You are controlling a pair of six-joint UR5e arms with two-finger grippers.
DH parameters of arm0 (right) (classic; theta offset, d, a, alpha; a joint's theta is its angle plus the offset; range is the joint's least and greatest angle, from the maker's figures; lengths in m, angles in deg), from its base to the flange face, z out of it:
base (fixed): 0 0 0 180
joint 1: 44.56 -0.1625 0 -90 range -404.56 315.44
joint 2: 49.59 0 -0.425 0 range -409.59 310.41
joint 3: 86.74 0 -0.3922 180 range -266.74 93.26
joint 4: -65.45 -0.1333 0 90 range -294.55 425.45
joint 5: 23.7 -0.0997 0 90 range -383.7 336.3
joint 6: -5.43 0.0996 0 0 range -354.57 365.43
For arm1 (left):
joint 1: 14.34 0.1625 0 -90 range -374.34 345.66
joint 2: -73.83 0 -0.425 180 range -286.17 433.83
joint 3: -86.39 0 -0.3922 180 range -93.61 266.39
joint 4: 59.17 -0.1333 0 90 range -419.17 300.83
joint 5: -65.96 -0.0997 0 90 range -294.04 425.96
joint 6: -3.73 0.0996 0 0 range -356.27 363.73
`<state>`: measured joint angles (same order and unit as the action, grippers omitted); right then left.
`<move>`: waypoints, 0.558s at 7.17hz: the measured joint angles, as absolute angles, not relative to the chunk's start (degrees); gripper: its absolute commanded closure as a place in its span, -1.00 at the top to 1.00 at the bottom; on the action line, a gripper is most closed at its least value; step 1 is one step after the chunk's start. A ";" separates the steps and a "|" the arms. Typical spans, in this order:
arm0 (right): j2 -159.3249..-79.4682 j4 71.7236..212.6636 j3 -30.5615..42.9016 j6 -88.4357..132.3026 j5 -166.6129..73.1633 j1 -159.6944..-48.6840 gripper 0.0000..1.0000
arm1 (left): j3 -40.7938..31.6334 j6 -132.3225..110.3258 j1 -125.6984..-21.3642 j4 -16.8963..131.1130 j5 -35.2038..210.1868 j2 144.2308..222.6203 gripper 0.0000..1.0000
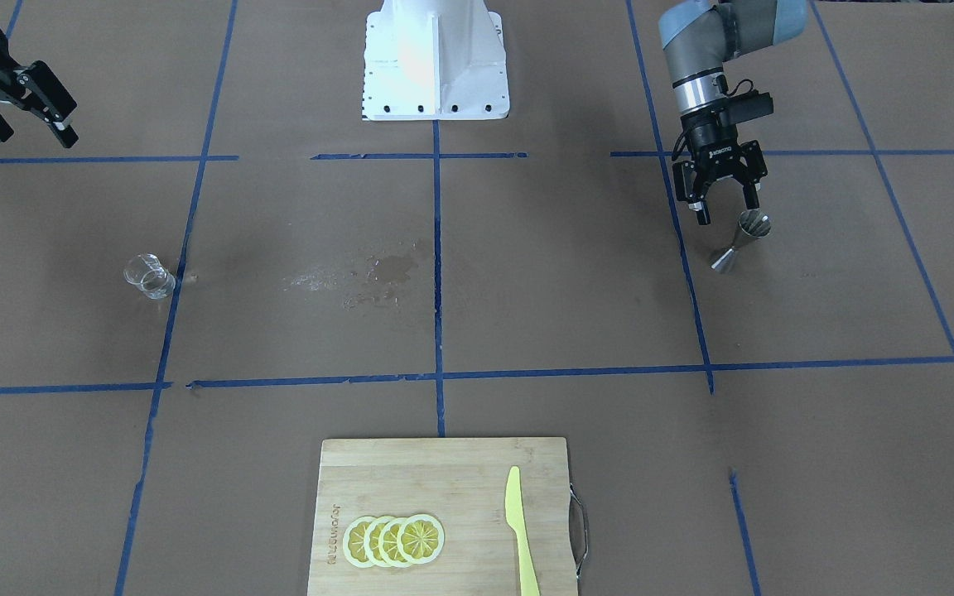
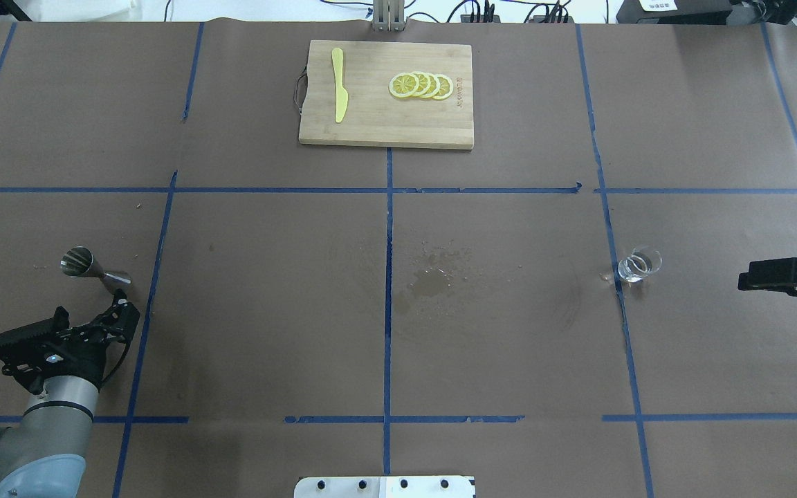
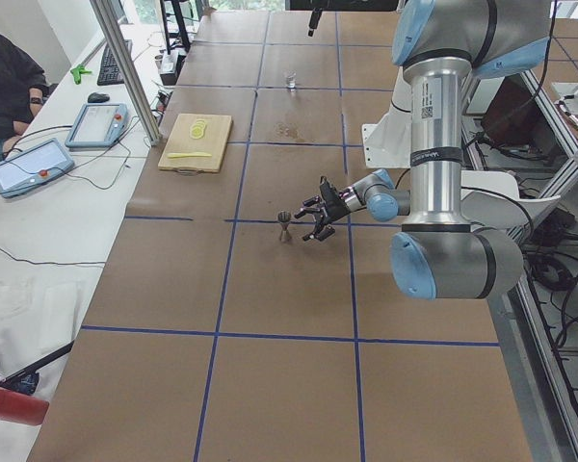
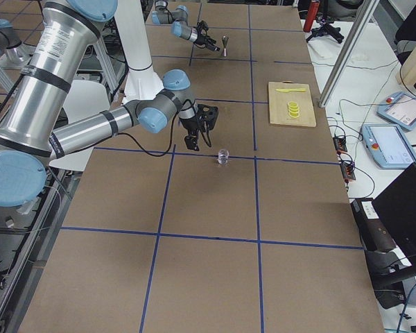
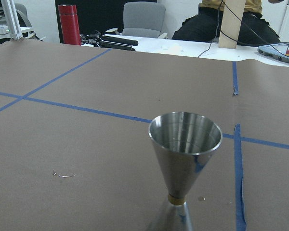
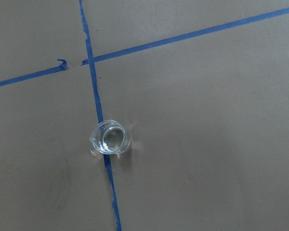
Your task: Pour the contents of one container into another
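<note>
1. While nothing is gripped, the left gripper point(image 1: 727, 209) hangs empty, jaws spread wide, just beside the upright steel jigger point(image 1: 740, 240) at the table's left, seemingly lined up to grasp it
2. Far to the right, the right gripper point(image 1: 36, 132) is likewise spread and empty, well apart from the upright glass beaker point(image 1: 148, 276), likely the receiver

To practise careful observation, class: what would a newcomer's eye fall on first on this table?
The left gripper, jaws open, hovers right beside a shiny steel double-cone jigger standing upright on the robot's left. Far across on its right stands a small clear glass beaker. A wooden cutting board with lemon slices and a yellow-green knife sits at the operators' edge.
</note>
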<state>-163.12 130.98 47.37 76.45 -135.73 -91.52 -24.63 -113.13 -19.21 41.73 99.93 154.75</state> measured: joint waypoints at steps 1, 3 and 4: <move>-163.38 130.60 47.38 76.91 -135.60 -91.06 1.00 | -23.34 -113.13 -19.64 41.73 98.86 155.97 0.95; -163.55 130.42 47.38 77.94 -134.77 -89.99 1.00 | -21.79 -113.06 -21.08 41.74 96.60 157.50 0.94; -163.57 130.38 47.38 78.17 -134.39 -89.71 1.00 | -21.75 -112.95 -22.10 41.83 95.19 157.72 0.94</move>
<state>-163.57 130.38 47.38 78.17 -134.39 -89.71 -21.75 -112.95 -22.10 41.83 95.19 157.72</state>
